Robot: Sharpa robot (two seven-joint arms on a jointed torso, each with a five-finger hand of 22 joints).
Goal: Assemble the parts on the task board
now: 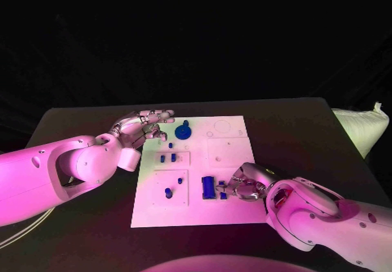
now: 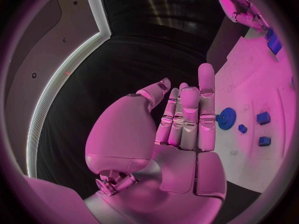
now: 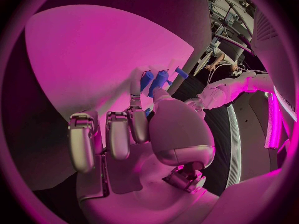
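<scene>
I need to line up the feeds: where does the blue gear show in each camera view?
Head view: the blue gear lies near the far left corner of the task board, just beside the left hand.
Left wrist view: the gear sits right past the left hand's fingers.
Right wrist view: I cannot pick it out.
Shared landmark: the left hand, seen in all three views.

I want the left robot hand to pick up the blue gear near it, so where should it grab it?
Probably from straight above: the blue gear seems to lie flat on the task board, so fingertips should pinch its toothed rim on opposite sides.
</scene>
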